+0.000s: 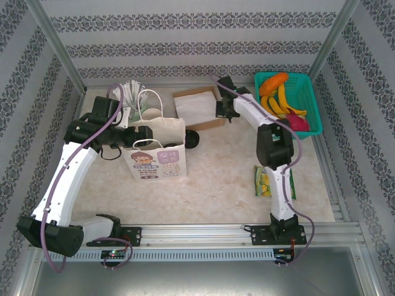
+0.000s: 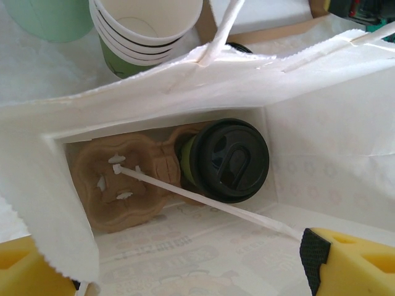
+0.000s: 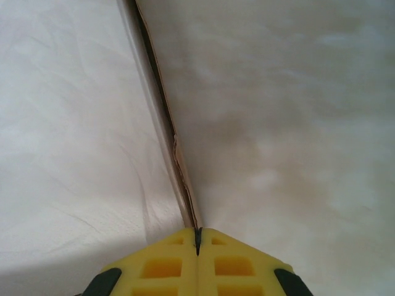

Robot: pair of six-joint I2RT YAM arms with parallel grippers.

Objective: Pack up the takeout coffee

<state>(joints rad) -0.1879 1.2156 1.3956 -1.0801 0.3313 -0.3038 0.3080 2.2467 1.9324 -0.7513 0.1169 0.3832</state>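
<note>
The coffee cup is dark green paper with a round, shiny black lid. It sits at the bottom of the white paper bag, in the right hole of a bumpy brown tray. The bag's top edge is jagged and its mouth gapes wide. The left gripper hangs over it, yellow fingers far apart, holding nothing. The right gripper has its fingers pressed together at a thin brown cardboard edge.
</note>
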